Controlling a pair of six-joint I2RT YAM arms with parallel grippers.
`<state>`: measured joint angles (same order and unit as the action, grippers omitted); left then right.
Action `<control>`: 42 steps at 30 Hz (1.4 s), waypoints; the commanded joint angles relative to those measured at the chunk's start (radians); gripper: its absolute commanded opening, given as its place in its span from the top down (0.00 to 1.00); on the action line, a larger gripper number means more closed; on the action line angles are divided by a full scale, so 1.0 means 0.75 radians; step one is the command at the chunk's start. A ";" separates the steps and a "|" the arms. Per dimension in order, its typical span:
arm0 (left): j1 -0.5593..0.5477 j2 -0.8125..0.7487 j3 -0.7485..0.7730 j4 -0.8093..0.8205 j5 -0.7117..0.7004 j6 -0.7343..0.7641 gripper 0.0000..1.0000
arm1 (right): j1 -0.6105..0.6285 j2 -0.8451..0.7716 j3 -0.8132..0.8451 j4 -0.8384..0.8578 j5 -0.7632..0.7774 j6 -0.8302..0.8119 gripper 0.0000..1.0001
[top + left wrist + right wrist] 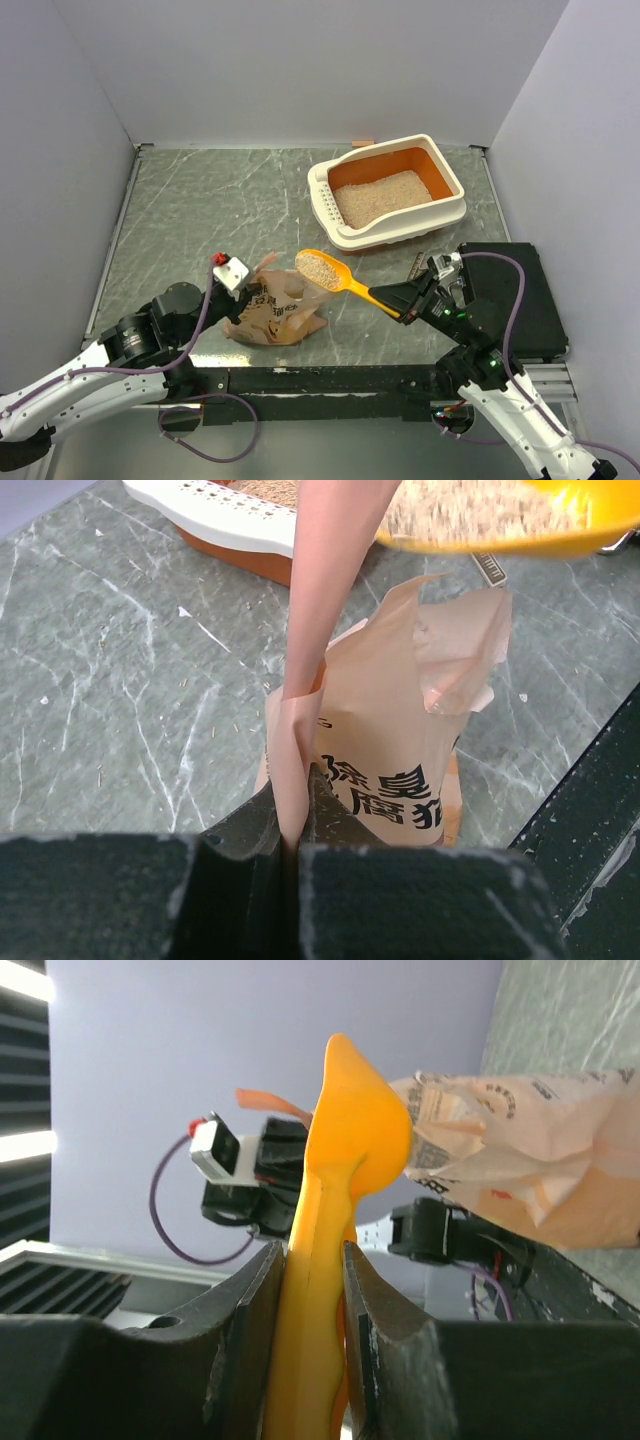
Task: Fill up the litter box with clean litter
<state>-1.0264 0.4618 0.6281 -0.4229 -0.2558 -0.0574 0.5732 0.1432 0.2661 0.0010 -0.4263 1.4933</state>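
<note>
The cream litter box (326,196) with its orange inside stands at the back right, a layer of beige clean litter (382,198) in it. My right gripper (405,300) is shut on the handle of a yellow-orange scoop (322,267), whose bowl is heaped with litter and hovers just above the tan paper bag (272,318). From the right wrist, the scoop handle (312,1300) runs between the jaws. My left gripper (240,292) is shut on the bag's upper edge (294,780). The scoop's bowl (510,520) shows above the bag's open mouth in the left wrist view.
A flat black box (510,300) lies at the right side of the table, under my right arm. The litter box's perforated end (225,505) shows at the top of the left wrist view. Grey marble-patterned tabletop (200,210) spreads to the left.
</note>
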 commanded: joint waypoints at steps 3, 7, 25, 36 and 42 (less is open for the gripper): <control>-0.002 -0.033 0.060 0.145 -0.119 -0.016 0.99 | -0.003 0.022 0.110 0.017 0.247 -0.021 1.00; -0.002 -0.049 0.060 0.147 -0.117 -0.018 0.99 | -0.003 0.069 0.071 0.127 0.349 0.011 1.00; -0.002 -0.063 0.058 0.151 -0.099 -0.015 0.99 | -0.056 0.700 0.069 0.731 0.887 0.071 1.00; -0.002 -0.041 0.073 0.124 -0.135 -0.026 0.99 | -0.281 1.067 0.682 0.054 0.841 -0.591 1.00; -0.004 -0.035 0.085 0.108 -0.156 -0.038 0.99 | -0.400 1.288 1.003 -0.314 0.712 -0.915 1.00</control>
<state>-1.0271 0.4431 0.6281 -0.4324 -0.3134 -0.0723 0.3126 1.0519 0.9222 -0.0380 0.1528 1.0443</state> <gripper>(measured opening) 0.067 0.344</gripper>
